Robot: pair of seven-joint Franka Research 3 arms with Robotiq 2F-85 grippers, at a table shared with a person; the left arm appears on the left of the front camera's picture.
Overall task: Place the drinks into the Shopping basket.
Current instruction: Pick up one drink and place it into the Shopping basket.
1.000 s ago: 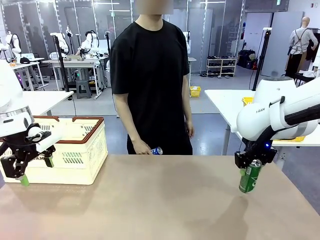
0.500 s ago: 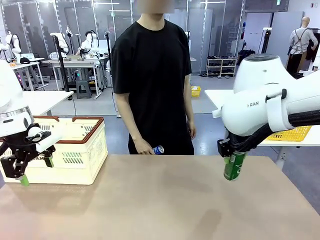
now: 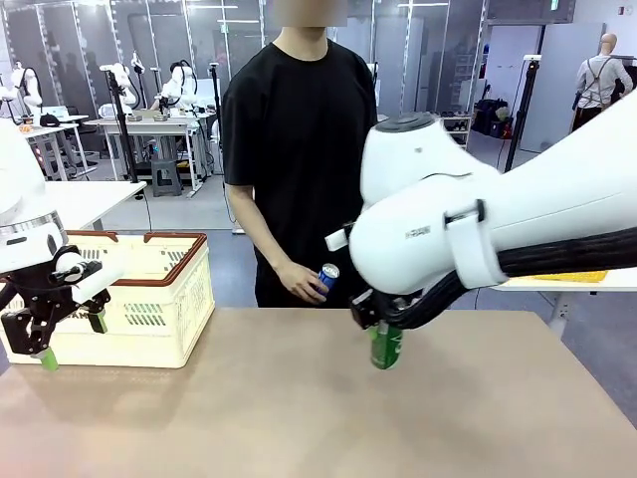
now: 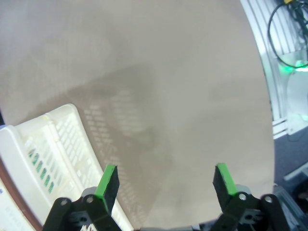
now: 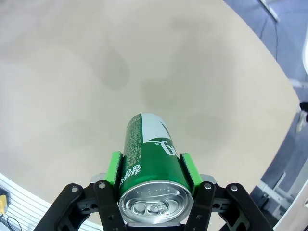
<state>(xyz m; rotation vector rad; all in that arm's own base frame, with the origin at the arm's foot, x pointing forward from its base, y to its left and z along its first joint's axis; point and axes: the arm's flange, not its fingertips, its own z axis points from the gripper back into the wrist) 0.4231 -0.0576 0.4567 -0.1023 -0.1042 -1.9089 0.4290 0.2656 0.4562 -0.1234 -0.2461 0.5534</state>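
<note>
Green can point(image 3: 386, 347) half hidden under right arm point(image 3: 438, 239)

Glossy metal can point(image 5: 147, 154) (silver top); matt table point(image 5: 72, 72); plastic basket point(image 3: 149, 324).

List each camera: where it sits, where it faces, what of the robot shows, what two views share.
Front: robot's side of the table, facing the person; left arm and right arm show.
Left wrist: looks down past the open left gripper at table and Shopping basket.
Right wrist: looks down past the right gripper shut on the green can.
Front and right wrist share that can.
</note>
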